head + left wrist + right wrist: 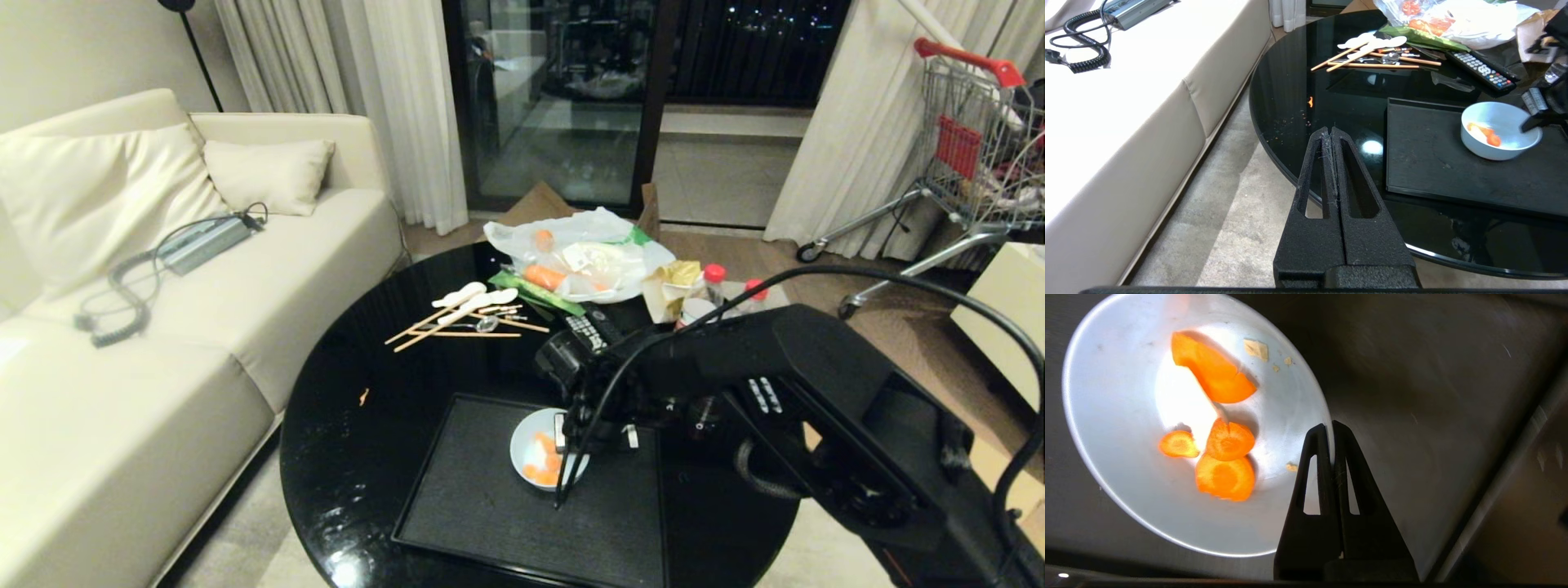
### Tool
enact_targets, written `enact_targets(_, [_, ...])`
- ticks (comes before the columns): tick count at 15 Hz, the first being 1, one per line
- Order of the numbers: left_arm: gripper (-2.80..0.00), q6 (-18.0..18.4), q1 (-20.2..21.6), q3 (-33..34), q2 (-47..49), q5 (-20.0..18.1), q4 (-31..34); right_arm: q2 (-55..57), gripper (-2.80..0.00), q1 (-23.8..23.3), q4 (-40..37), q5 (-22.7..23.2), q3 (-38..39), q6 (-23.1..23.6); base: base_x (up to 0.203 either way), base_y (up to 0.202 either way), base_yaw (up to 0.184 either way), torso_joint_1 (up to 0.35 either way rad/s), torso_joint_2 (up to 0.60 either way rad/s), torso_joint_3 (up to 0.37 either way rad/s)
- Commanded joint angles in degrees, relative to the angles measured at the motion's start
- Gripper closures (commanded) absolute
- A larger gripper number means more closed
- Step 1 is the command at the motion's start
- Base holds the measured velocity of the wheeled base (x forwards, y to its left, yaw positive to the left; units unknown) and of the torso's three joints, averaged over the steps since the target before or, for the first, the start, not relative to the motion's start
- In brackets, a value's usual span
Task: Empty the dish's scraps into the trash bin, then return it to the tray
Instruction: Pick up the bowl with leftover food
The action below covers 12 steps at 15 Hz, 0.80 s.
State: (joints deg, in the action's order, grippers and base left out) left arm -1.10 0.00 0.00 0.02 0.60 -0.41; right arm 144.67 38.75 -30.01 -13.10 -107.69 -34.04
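The dish (pixel 1126 416), a small pale blue-white bowl, is being lifted off the black tray (pixel 490 506) on the round table. The scraps (pixel 1224 477) lie inside it: orange carrot slices and a few whitish crumbs. My right gripper (pixel 1329 426) is shut on the dish's rim, one finger inside the bowl and one outside. The head view shows the right arm reaching in over the dish (pixel 531 451) from the right. My left gripper (pixel 1329 130) hangs shut and empty by the table's near-left edge, well left of the dish (pixel 1498 130). The trash bin is out of view.
On the black glass table (pixel 367 441), behind the tray, lie chopsticks and white spoons (pixel 465 314), a remote (pixel 589 331), a plastic bag of food (pixel 584 257) and red-capped bottles (pixel 715 278). A cream sofa (pixel 147 343) stands left. A shopping cart (pixel 971 155) is far right.
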Motion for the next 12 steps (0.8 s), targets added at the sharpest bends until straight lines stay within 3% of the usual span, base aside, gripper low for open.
enact_targets(1, [0.00, -0.05, 0.00, 0.00, -0.02, 0.02, -0.02, -3.21, 0.00, -0.04, -1.91, -0.13, 0.22, -3.24, 0.000, 0.000, 0.000, 0.000, 0.00, 0.000])
enact_targets(6, [0.00, -0.05, 0.00, 0.00, -0.02, 0.02, -0.02, -12.25, 0.00, -2.33, -3.95, -0.23, 4.90, -7.83, 0.000, 0.000, 0.000, 0.000, 0.00, 0.000])
enact_targets(12, [0.00, -0.05, 0.00, 0.00, -0.02, 0.02, -0.02, -26.54, 0.00, -7.39, -3.45, -3.58, 22.95, -13.44, 0.000, 0.000, 0.000, 0.000, 0.00, 0.000])
